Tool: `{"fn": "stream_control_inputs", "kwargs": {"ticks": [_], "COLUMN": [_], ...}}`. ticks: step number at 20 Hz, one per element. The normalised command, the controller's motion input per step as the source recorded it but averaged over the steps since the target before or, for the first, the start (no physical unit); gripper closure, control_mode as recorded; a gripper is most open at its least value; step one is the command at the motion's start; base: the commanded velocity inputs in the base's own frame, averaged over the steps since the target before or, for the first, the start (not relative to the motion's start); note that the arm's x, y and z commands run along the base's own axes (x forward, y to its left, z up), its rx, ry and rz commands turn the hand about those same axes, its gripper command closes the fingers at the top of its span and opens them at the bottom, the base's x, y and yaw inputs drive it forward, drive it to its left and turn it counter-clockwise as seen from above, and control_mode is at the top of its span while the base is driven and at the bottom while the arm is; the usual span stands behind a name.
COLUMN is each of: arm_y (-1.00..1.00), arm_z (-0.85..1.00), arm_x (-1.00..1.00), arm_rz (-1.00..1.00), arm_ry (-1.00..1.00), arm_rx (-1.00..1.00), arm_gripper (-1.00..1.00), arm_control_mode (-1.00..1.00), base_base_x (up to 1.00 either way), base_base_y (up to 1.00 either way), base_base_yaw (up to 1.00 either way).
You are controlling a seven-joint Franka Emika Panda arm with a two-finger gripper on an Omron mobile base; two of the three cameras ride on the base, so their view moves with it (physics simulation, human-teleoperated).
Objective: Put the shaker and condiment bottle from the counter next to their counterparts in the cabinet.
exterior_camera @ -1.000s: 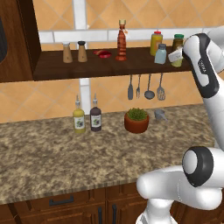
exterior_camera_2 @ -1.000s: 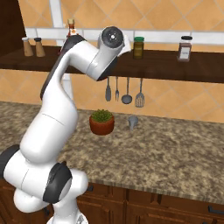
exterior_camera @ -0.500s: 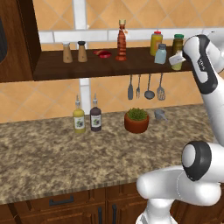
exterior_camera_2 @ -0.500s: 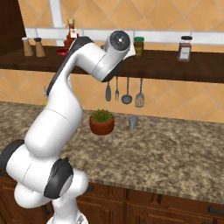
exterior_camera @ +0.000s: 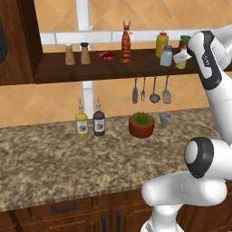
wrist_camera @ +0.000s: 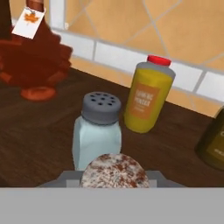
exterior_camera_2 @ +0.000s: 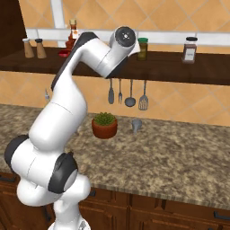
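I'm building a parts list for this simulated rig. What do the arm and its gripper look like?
The arm is made of glossy white, rounded tubular segments joined by dark grey to black joints, some ending in round black caps with a small central disc. No cables show, but a small white logo does, on a dark band of the upper arm. The gripper end is white and blocky where it shows at the shelf; its fingertips can't be made out.

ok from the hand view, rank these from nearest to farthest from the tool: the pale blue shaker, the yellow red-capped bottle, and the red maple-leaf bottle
1. The pale blue shaker, directly ahead of the tool, just beyond the speckled top of the shaker it holds.
2. The yellow red-capped bottle, behind it, to the right.
3. The red maple-leaf bottle, farthest, at the upper left by the tiled wall.
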Motion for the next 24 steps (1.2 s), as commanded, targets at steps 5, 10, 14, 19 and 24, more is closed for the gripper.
{"fn": "stream_control_inputs", "kwargs": {"ticks": [5,10,14,19,24], "arm_y": [0.00,0.00,0.00,0.10,0.18], "arm_z": [-0.35,-0.47,-0.41,-0.33,-0.30], "arm_x": [0.25,0.15,0.19,0.08,0.28], "arm_rz": [0.01,0.04,0.05,0.07,0.03], "arm_ry": [-0.04,-0.12,-0.12,-0.07,-0.01], "arm_rx": [-0.02,-0.03,-0.02,-0.06,-0.10], "arm_gripper": [1.00,1.00,1.00,1.00,-1.00], "arm_control_mode": [-1.00,-1.00,-1.00,-1.00,-1.00], "base_base_x": [0.00,0.00,0.00,0.00,0.00], "base_base_y": [0.00,0.00,0.00,0.00,0.00], "base_base_yaw": [0.00,0.00,0.00,0.00,0.00]}}
